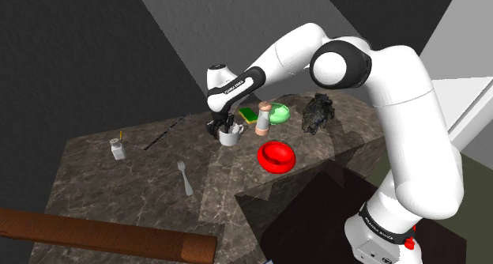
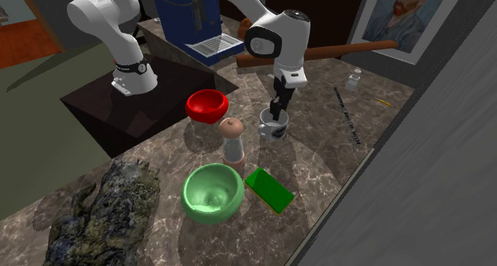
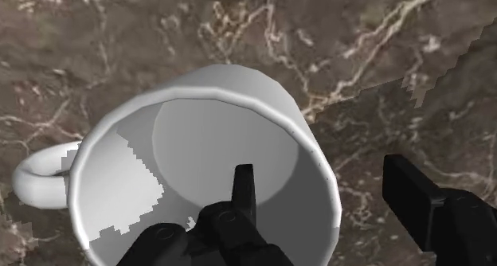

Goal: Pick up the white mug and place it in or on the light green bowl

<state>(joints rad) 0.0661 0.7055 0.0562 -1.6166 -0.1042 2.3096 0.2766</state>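
A white mug (image 1: 230,137) (image 2: 273,128) (image 3: 199,137) stands upright on the dark marble counter (image 1: 142,183), its handle (image 3: 36,177) sticking out to one side. My gripper (image 1: 223,128) (image 2: 275,113) (image 3: 318,177) is lowered over it and open. One finger (image 3: 244,189) reaches inside the cup, the other (image 3: 414,193) hangs outside, so the jaws straddle the rim wall with a gap on the outer side. The light green bowl (image 1: 279,113) (image 2: 213,191) sits empty a short way off, beyond a tall shaker.
A pinkish shaker (image 1: 262,118) (image 2: 232,141) and a green sponge (image 1: 250,114) (image 2: 268,189) lie between mug and green bowl. Nearby are a red bowl (image 1: 276,156) (image 2: 207,104), a fork (image 1: 185,177), a small bottle (image 1: 118,148), a black stick (image 1: 166,133) and a dark lumpy object (image 1: 318,112) (image 2: 103,209).
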